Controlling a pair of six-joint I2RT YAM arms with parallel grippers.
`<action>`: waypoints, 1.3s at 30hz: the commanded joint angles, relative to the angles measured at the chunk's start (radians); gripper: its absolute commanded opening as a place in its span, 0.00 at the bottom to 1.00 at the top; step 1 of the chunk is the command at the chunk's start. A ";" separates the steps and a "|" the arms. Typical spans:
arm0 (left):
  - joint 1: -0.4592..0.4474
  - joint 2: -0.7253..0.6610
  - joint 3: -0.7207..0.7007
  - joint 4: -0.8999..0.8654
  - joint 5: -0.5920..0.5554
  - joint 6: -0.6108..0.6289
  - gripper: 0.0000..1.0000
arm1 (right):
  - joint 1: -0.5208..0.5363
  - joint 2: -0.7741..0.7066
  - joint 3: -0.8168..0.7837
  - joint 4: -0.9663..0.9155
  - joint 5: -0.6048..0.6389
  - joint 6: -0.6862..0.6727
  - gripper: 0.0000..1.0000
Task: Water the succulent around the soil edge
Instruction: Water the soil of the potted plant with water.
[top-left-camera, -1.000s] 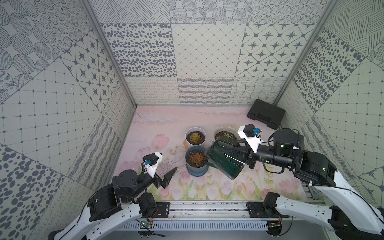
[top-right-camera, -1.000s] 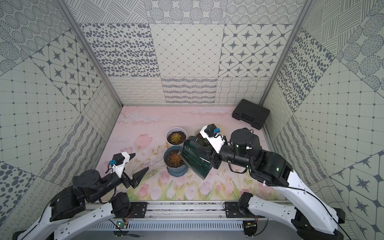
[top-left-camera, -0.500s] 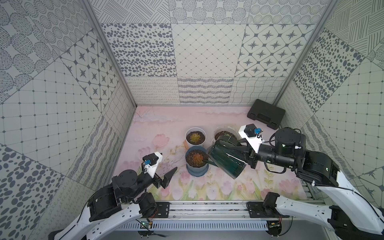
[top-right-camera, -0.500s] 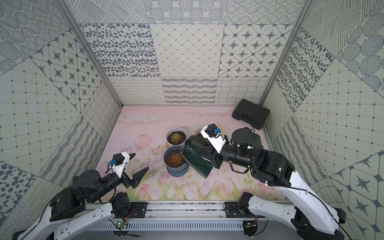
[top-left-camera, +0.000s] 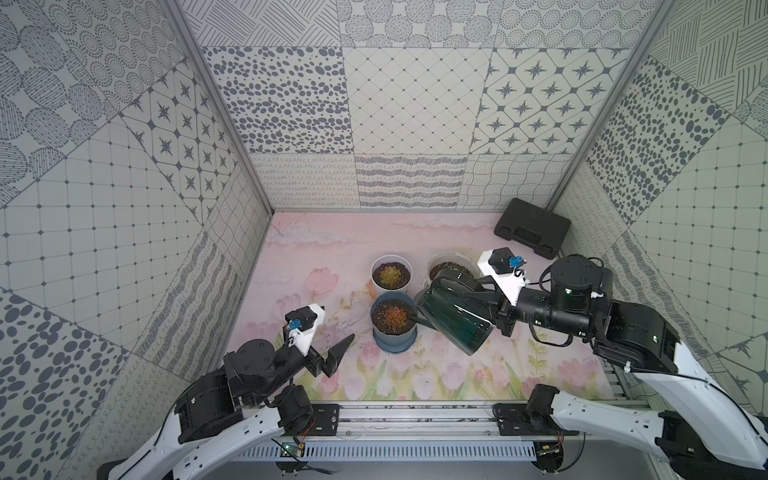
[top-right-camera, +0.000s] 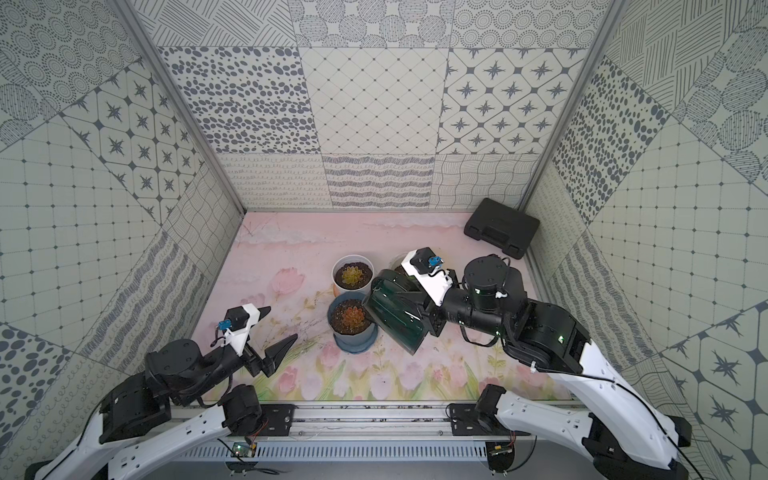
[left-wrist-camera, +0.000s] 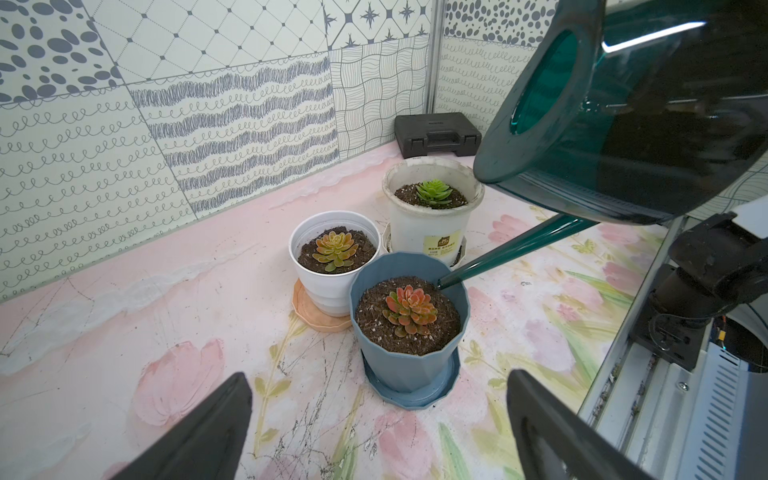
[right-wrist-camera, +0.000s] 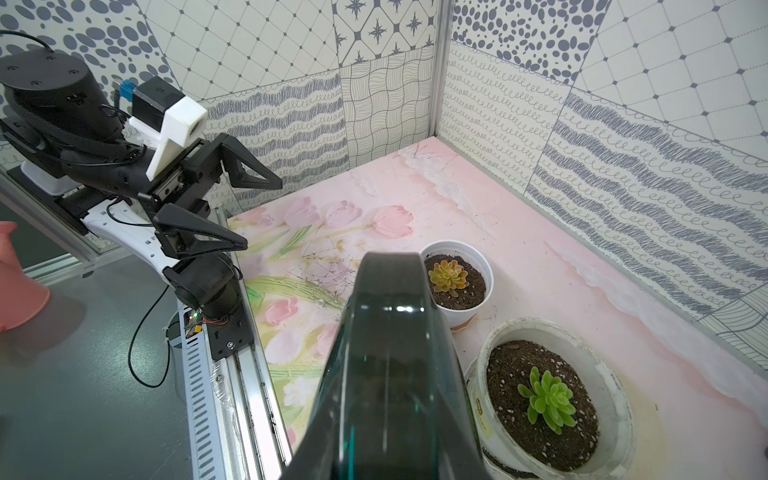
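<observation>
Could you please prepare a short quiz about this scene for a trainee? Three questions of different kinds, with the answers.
1. True or false: the spout tip of the green watering can is above a white pot.
2. The succulent in the blue pot is: A green, B red-orange, C purple.
3. Which gripper is open and holds nothing?
Key: 1 false, it is at the blue pot's soil edge. 2 B. 3 the left gripper.

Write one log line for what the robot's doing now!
right claw: shut on watering can | spout: at soil edge of blue pot | left claw: open, empty
</observation>
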 joint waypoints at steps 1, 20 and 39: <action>0.001 -0.003 -0.004 0.017 0.013 0.009 0.98 | 0.003 -0.007 0.049 0.078 0.020 -0.022 0.00; 0.001 -0.008 -0.005 0.017 0.017 0.010 0.99 | 0.005 0.038 0.066 0.101 0.051 -0.056 0.00; 0.001 -0.012 -0.005 0.019 0.021 0.009 0.99 | 0.005 0.053 0.008 0.224 0.072 -0.070 0.00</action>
